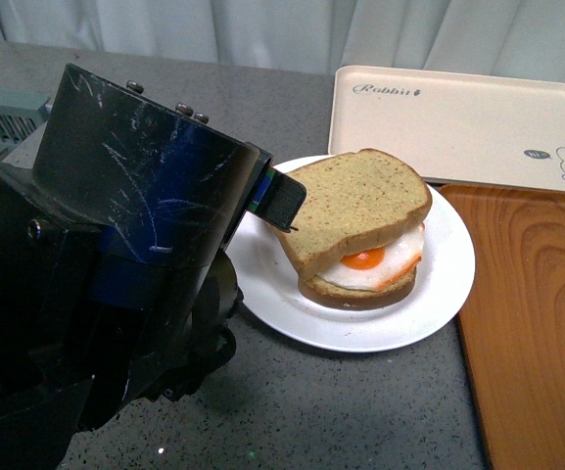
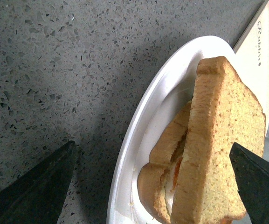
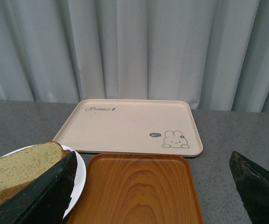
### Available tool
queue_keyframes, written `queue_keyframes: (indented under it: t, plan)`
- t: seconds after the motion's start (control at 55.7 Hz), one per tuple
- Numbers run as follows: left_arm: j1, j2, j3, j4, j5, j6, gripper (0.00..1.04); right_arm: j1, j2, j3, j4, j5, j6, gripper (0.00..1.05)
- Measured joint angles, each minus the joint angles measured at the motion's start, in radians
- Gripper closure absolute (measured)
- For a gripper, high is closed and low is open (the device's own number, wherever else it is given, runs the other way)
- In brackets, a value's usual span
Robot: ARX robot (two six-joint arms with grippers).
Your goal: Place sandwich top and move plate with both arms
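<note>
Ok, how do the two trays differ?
The cream tray bears a rabbit print and lettering; the wooden tray shows orange-brown grain. The cream tray lies farther back, by the curtain; the wooden tray lies nearer, right of the plate. Both have rounded corners and raised rims.

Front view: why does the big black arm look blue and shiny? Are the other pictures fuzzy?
Front view: light glints bluish off the glossy left arm, showing its scratches. Left wrist view: the sandwich top is very close and slightly soft; a shadow darkens the counter beside the plate. Right wrist view: evenly lit, the rabbit tray sharp, the black fingers a bit blurry.
</note>
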Motion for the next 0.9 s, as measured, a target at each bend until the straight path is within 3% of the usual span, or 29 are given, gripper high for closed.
queue_keyframes:
  t: [0.269, 0.897]
  plan:
    - [0.003, 0.027, 0.017, -0.002, -0.004, -0.039, 0.08, 0.0, 0.0, 0.0, 0.0, 0.0, 0.0, 0.09]
    - [-0.001, 0.045, 0.014, 0.045, 0.007, -0.094, 1.01, 0.0, 0.0, 0.0, 0.0, 0.0, 0.0, 0.09]
